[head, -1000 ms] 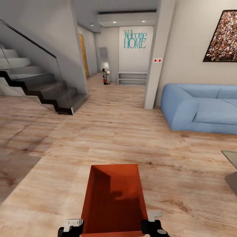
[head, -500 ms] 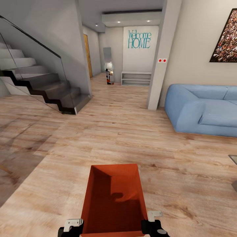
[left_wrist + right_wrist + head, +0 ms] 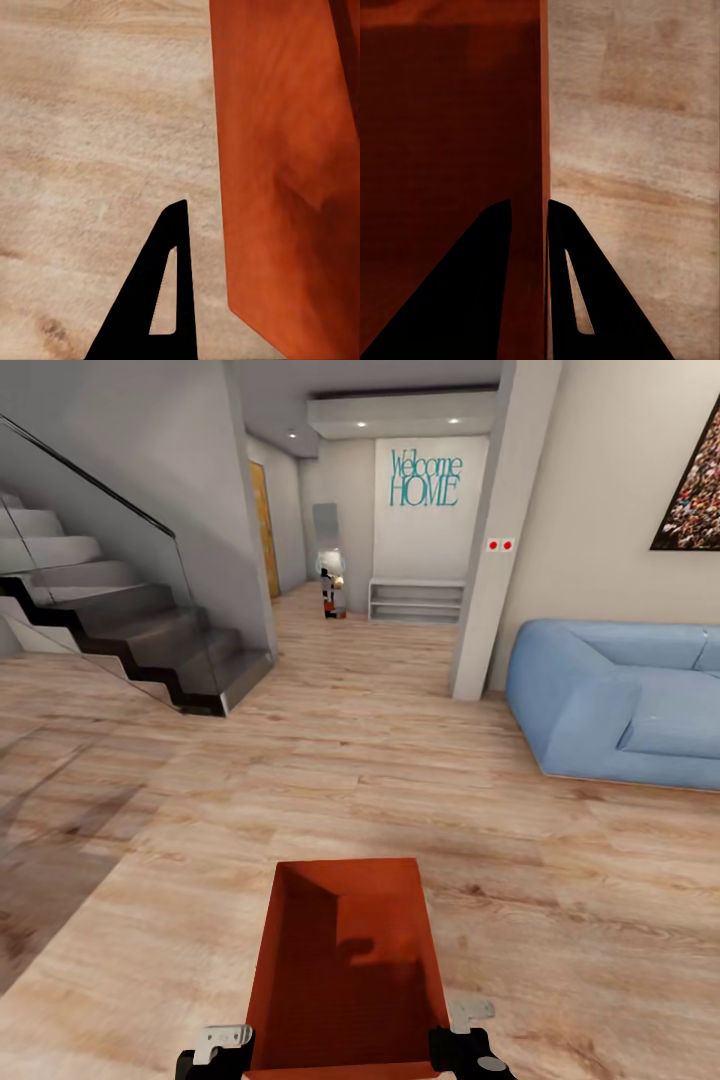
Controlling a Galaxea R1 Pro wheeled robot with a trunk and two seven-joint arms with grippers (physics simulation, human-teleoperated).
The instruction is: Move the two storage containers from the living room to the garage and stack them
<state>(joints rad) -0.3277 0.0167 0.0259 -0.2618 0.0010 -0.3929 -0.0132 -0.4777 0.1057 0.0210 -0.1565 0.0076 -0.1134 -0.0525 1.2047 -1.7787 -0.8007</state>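
carrying one storage container [image 3: 345, 970] low in front of the trunk, w/ the living room's wood-plank floor [image 3: 150, 920] under it. going l to r: left gripper [image 3: 214, 1052] sits at the bin's near left corner, just outside the left wall; left wrist view shows only one dark finger [image 3: 154, 296] beside the orange outer wall [image 3: 289, 172], apart from it w/ floor between, so can't tell if its jaws are apart or together. container is between the two grippers, open top up, long axis pointing away from the robot, inside bare & shadowed. right gripper [image 3: 470, 1050] at the near right corner; right wrist view has its two fingers [image 3: 465, 292] straddling the thin right wall [image 3: 543, 150], one inside the bin, one outside, not closed tight on that wall, w/ a gap between it & the inside finger.

beyond the left gripper, far off: dark staircase [image 3: 130, 630] w/ glass rail. straight ahead past the bin: hallway w/ teal "welcome home" lettering [image 3: 425, 478] on the end wall, low white shelf [image 3: 415, 600] below it. beyond the right gripper: white pillar [image 3: 495, 560], then blue sofa [image 3: 620, 700] & a framed picture [image 3: 690, 490] above it.
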